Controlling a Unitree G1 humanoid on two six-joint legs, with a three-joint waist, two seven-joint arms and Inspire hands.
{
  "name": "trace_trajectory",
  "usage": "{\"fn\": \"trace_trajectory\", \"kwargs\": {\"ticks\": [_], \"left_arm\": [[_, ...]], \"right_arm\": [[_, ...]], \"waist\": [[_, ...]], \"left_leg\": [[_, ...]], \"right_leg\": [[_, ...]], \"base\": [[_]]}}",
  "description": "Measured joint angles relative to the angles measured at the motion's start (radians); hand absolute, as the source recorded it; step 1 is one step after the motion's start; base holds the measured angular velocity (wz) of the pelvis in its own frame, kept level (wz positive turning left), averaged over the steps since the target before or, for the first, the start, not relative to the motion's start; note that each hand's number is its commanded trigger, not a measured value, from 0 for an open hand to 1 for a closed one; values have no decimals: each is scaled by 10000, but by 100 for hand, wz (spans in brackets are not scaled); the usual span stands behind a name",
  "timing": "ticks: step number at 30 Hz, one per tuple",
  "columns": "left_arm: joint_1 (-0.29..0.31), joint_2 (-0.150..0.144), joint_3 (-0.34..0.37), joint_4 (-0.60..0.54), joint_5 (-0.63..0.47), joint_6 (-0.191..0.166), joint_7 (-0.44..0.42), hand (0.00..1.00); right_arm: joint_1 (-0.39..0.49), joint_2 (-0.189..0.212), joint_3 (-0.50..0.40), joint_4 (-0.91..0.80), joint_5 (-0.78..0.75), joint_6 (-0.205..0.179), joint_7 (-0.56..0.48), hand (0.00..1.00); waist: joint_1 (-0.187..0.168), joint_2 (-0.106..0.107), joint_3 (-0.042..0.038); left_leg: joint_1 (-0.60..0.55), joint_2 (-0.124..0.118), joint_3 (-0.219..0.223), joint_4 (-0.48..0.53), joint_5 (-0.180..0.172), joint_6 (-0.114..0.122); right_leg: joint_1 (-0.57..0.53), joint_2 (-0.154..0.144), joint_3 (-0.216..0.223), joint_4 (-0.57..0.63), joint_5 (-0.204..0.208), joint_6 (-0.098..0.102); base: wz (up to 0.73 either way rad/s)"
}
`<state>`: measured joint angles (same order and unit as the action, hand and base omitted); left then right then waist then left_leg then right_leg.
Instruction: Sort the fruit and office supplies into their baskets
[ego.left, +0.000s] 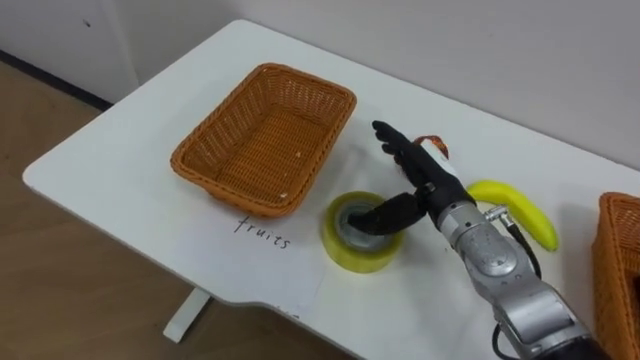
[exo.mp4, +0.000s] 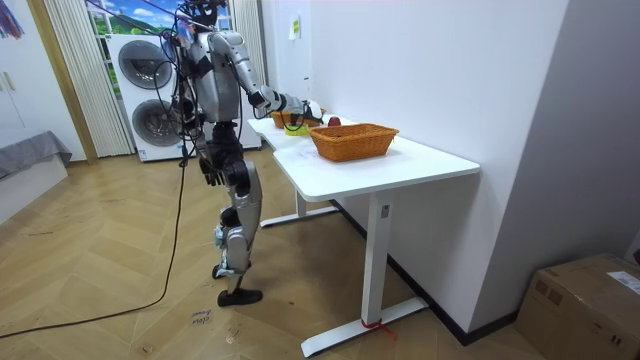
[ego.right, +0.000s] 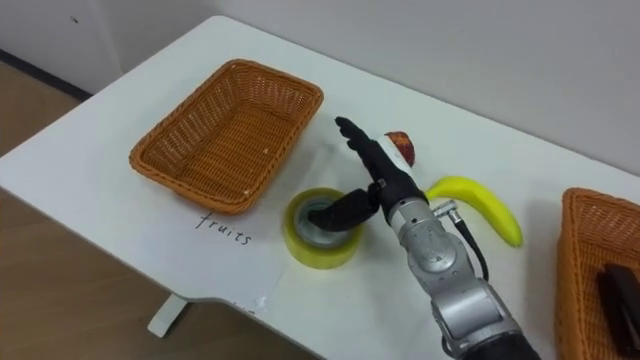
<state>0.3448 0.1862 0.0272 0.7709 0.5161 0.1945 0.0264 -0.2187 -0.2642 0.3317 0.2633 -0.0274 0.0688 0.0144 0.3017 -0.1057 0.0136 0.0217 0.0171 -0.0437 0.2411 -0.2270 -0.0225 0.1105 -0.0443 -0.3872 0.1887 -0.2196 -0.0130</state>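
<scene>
**Item:** yellow tape roll (ego.left: 360, 255), flat on white table (ego.left: 120, 170), lower centre of frame, just right of the empty "fruits" basket (ego.left: 200, 170).

**Right hand (ego.left: 425, 182):** over the roll, thumb dipped into the core, fingers straight and spread toward upper centre, not yet clamped on the wall.

**Handling:** curl fingers down the outer wall against the thumb and pinch firmly before lifting. Carry to second basket (ego.right: 585, 250) at right edge.

**Nearby:** banana (ego.left: 520, 208) and red fruit (ego.right: 400, 146) close behind; avoid knocking.

**Left hand (exo.mp4: 212, 172):** low by the hip, room view.

Handwritten word "fruits" (ego.left: 262, 232) on table (ego.left: 110, 150)
</scene>
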Motion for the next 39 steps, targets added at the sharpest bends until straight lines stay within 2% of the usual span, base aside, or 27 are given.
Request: {"fn": "trace_trajectory", "kwargs": {"ticks": [5, 12, 18, 26, 32, 39], "left_arm": [[-2, 42, 2, -46, 0, -55, 15, 0], [-60, 64, 16, -47, 9, -57, 1, 0], [-122, 174, 18, -47, 12, -22, -206, 0], [-250, 183, 31, -50, 80, 46, -388, 0], [-324, 185, 33, -50, 268, 126, -398, 0], [-406, 185, 51, -184, 309, 174, -396, 0]], "right_arm": [[-2, -23, 14, 0, -247, -2, 261, 0], [-2, -98, 17, -22, -1489, -2, 1043, 0], [-11, -152, 15, -164, -1953, 264, 1703, 0], [-339, -156, 1, 431, -2548, 449, 2289, 0], [-409, -157, -7, 422, -2999, 666, 3046, 0], [-418, -158, -8, 383, -3413, 641, 3279, 0]], "waist": [[-17, 17, 10], [-146, 5, -1], [-197, -125, -91], [-205, -101, -68], [-178, -253, 2], [-176, -283, -4]], "left_leg": [[-1, -6, 1, 45, 2, 1], [41, -25, -2, 96, 1, 2], [17, -35, -3, 41, -5, 11], [58, -45, -100, 119, -16, 29], [-27, -85, -106, 153, -16, 33], [-6, -118, -125, 185, -11, 59]], "right_leg": [[-15, -8, -2, 1, 0, 0], [113, -30, -37, 5, -1, 1], [139, -45, -123, 9, -2, 5], [197, -57, -207, 154, -10, 22], [111, -57, -126, 144, -28, 41], [118, -63, -101, 148, -31, 48]], "base": [[0], [1], [3], [3], [0], [0]]}}
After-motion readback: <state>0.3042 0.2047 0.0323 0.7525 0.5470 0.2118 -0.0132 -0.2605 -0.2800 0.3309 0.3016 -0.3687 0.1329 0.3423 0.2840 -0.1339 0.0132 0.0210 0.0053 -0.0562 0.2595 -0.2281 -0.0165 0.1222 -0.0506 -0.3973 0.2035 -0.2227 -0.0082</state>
